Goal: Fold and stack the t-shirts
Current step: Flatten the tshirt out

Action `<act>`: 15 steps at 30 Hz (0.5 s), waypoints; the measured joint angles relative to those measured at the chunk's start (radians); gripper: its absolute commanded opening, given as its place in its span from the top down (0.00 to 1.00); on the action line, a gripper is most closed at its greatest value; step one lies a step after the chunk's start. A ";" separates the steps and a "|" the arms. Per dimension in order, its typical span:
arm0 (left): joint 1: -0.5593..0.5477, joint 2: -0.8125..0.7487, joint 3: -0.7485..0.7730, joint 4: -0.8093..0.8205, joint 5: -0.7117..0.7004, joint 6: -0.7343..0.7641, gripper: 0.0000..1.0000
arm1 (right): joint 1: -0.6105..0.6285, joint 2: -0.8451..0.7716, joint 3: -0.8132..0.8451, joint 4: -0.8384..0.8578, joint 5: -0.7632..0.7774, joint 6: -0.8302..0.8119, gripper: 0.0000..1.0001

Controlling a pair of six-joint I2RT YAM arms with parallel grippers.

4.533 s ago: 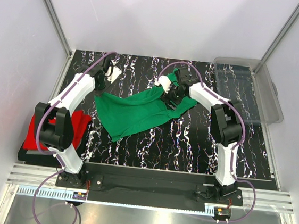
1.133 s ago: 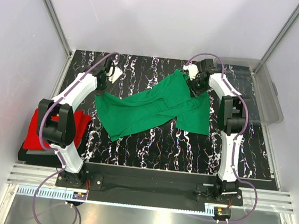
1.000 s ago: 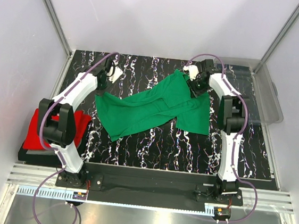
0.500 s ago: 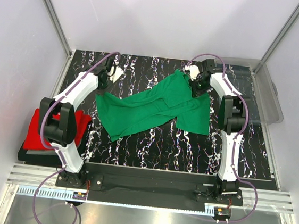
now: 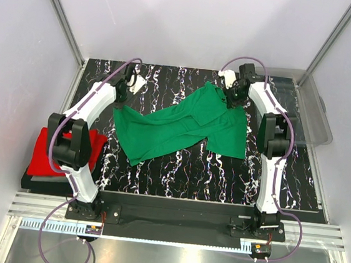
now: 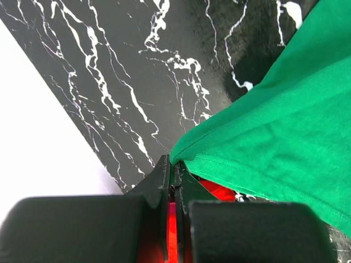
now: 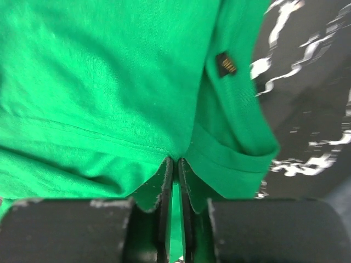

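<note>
Two tools, both clamped on the green tee.

Top view: green tee [image 5: 182, 123] lies mid-counter [image 5: 159, 167], stretched on a diagonal between the arms, rumpled, with one flap doubled over on the right side. Left tool [image 5: 120, 99] pinches its far-left corner. Right tool [image 5: 234, 100] pinches the far-right end, near the bin [image 5: 309, 114]. Red tee [image 5: 38, 155] sits folded at the left edge, well apart from the green one and partly behind the left arm. Grey tee: can't make it out here.

Left wrist: left tool [image 6: 174, 171] has its jaws closed on a hem corner of the green tee [image 6: 274, 137], and the cloth lifts off the counter [image 6: 137, 66] right at the pinch.

Right wrist: right tool [image 7: 176, 164] has its jaws closed on a seam of the green tee [image 7: 109, 82], next to the neckline with a small dark label [image 7: 226, 63].

Status, my read: red is done. Green is only at the spread-out stage, with no clean fold in it. What's left is to flatten it, fold it to a rectangle and put it on the stack at left. Roughly half done at best.
</note>
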 measured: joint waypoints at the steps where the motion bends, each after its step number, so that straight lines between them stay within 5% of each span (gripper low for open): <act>1: 0.000 0.003 0.006 0.000 0.000 0.000 1.00 | 0.000 -0.004 0.011 0.000 0.003 0.000 0.91; 4: -0.001 0.008 0.013 0.000 0.000 0.000 1.00 | 0.000 -0.011 0.034 0.002 0.003 0.003 1.00; 15: -0.003 0.007 0.018 -0.005 -0.008 0.013 1.00 | 0.000 -0.016 0.108 -0.030 -0.002 0.039 1.00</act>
